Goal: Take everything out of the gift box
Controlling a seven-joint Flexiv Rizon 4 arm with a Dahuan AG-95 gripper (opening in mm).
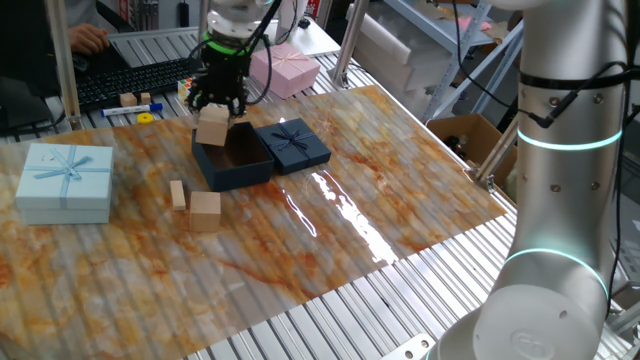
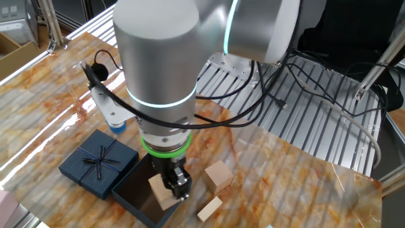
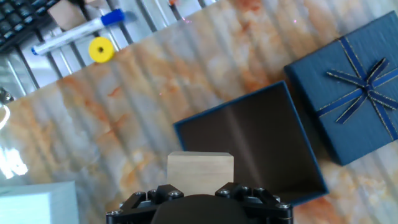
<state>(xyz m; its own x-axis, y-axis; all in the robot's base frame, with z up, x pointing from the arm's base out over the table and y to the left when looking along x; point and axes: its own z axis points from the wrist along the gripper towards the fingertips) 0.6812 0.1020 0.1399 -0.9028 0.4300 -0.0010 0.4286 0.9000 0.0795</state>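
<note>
Above gift box point(image 1: 232, 160): gripped wooden block point(image 3: 200, 173).

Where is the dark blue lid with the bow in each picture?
One fixed view: the lid lies right of the open gift box, touching it.
Other fixed view: lower left, left of the box.
Hand view: right edge.
Shared landmark: the open gift box beside it.

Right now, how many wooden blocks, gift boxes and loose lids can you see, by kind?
Wooden blocks: 5, one held in the gripper above the navy box, two on the mat, two far back by the keyboard.
Gift boxes: 3, navy, light blue, pink.
Loose lids: 1, navy lid.
Total: 9.
</note>
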